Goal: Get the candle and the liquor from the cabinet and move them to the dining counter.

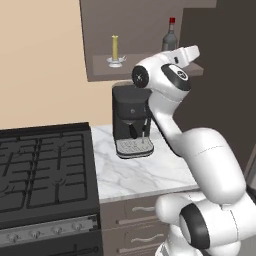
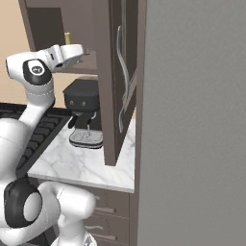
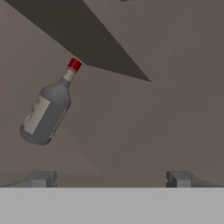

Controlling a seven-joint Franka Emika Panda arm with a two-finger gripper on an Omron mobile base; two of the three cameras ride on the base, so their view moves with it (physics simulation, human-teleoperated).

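Observation:
The cabinet (image 1: pixel 100 69) stands open above the coffee machine. On its shelf the candle (image 1: pixel 115 50) stands upright at the left in a small dish holder, and its top peeks out behind my hand (image 2: pixel 67 37). The liquor (image 1: pixel 170 36), a grey bottle with a red cap, stands at the shelf's right, just behind my hand. In the hand view the liquor (image 3: pixel 46 109) appears tilted at the upper left, some way ahead of my gripper (image 3: pixel 111 178) and left of its line. The gripper is open with nothing between its fingers. The dining counter is out of view.
A black coffee machine (image 1: pixel 131 117) stands on a small marble counter (image 1: pixel 145 172) below the shelf. A black stove (image 1: pixel 45 165) lies to the left, brown drawers (image 1: pixel 135 215) below. The open cabinet door (image 2: pixel 124 81) with its long silver handle and a tall grey panel (image 2: pixel 192 120) close off the right.

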